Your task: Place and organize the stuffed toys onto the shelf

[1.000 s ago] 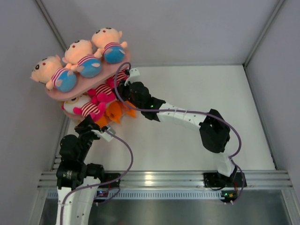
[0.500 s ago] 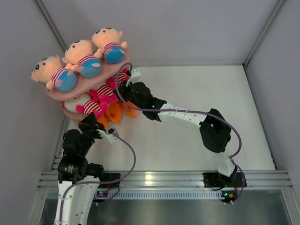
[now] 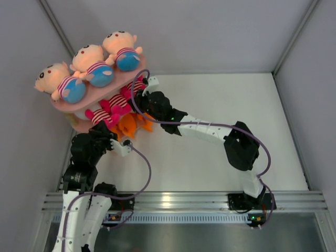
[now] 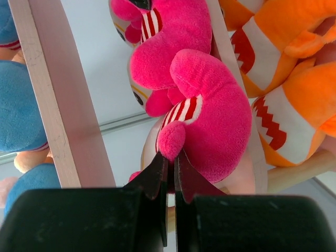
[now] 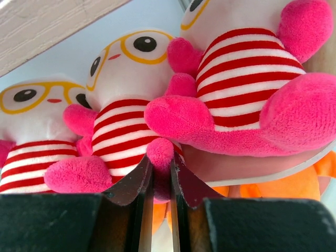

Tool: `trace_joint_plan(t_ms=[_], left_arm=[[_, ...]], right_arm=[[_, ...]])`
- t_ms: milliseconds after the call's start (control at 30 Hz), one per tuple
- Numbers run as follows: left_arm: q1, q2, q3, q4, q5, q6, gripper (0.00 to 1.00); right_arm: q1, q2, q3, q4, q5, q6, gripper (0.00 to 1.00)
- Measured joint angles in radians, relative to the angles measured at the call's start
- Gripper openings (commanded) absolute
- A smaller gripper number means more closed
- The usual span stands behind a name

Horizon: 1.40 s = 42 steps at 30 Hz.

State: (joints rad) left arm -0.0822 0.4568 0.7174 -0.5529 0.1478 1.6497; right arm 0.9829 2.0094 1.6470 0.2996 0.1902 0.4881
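The pink shelf (image 3: pixel 71 106) stands at the far left. Three boy dolls (image 3: pixel 88 59) in striped shirts and blue pants lie on its top board. Three white dolls with yellow glasses and pink limbs sit in a row on the board below (image 5: pixel 118 113), partly hidden from above (image 3: pixel 113 107). My left gripper (image 4: pixel 170 157) is shut on a pink foot of the nearest white doll (image 4: pixel 210 115). My right gripper (image 5: pixel 160 160) is shut on a pink foot of the middle white doll.
Orange plush animals (image 3: pixel 134 125) sit on the lowest board, seen also in the left wrist view (image 4: pixel 283 79). Grey walls enclose the white table (image 3: pixel 220 121) at left, back and right. A metal rail (image 3: pixel 184 200) runs along the near edge.
My left arm has moved up toward the shelf, pushing its white doll further in under the top board. My right gripper has stayed almost still.
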Motion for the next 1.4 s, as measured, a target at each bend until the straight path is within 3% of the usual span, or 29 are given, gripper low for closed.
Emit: trace_joint_plan(t_ms=[500, 833, 933, 1000, 1200, 1400], left_arm=[[0.0, 0.177, 0.154, -0.122, -0.129, 0.104, 0.0], [0.02, 0.243, 0.155, -0.145, -0.23, 0.135, 0.1], [0.026, 0.244, 0.155, -0.141, -0.243, 0.139, 0.19], [0.029, 0.24, 0.155, -0.141, -0.243, 0.146, 0.31], [0.031, 0.217, 0.156, -0.16, -0.247, 0.156, 0.56], [0.032, 0.199, 0.166, -0.194, -0.244, 0.142, 0.63]], right_arm=[[-0.003, -0.015, -0.011, 0.006, -0.016, 0.006, 0.02], [-0.004, -0.015, -0.011, 0.006, -0.023, 0.012, 0.02], [-0.004, -0.015, -0.011, 0.006, -0.024, 0.013, 0.04], [-0.004, -0.015, -0.011, 0.006, -0.024, 0.014, 0.08], [-0.004, -0.015, -0.011, 0.006, -0.03, 0.02, 0.27], [-0.005, -0.015, -0.011, 0.006, -0.032, 0.025, 0.45]])
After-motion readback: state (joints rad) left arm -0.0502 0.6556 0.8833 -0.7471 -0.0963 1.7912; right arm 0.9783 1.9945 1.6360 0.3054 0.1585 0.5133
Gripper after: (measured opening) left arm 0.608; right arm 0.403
